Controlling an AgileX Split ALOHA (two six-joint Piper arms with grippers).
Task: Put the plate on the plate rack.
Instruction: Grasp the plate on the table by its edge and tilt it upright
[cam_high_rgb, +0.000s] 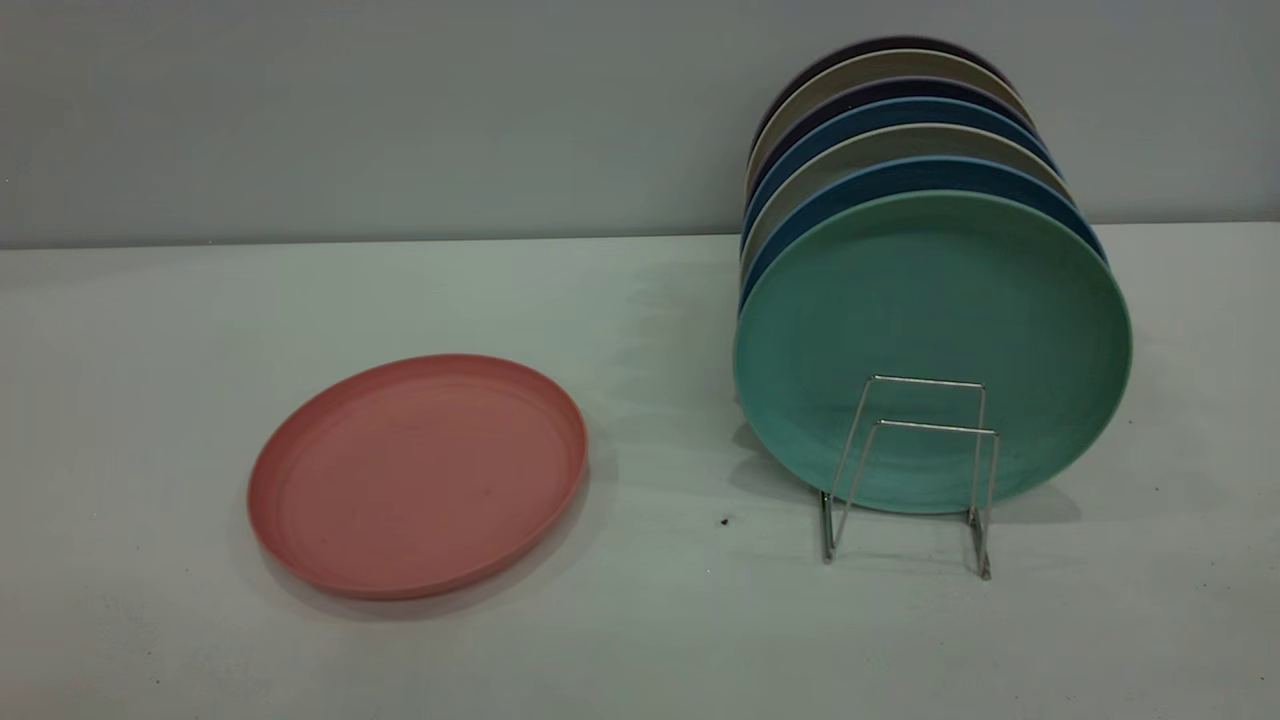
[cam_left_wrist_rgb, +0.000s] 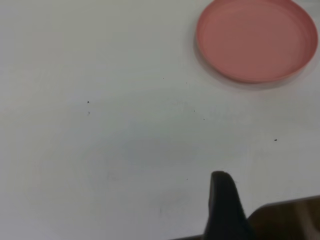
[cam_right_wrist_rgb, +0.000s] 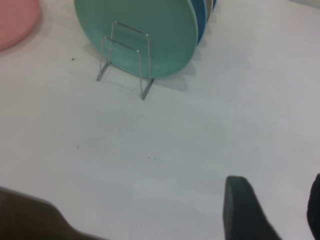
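Exterior view: round salmon-pink matte plate (cam_high_rgb: 417, 475) lies flat on the white table (cam_high_rgb: 640, 640), toward its left side, well apart from the thin silver wire plate rack (cam_high_rgb: 912, 470) at right. A teal-green plate (cam_high_rgb: 932, 340) stands upright in the rack, fronting blue and beige plates (cam_high_rgb: 890, 150). Right gripper (cam_right_wrist_rgb: 272, 210) hovers over the table with fingers parted; left gripper (cam_left_wrist_rgb: 225, 210) also hovers over it; open or closed: cannot tell.
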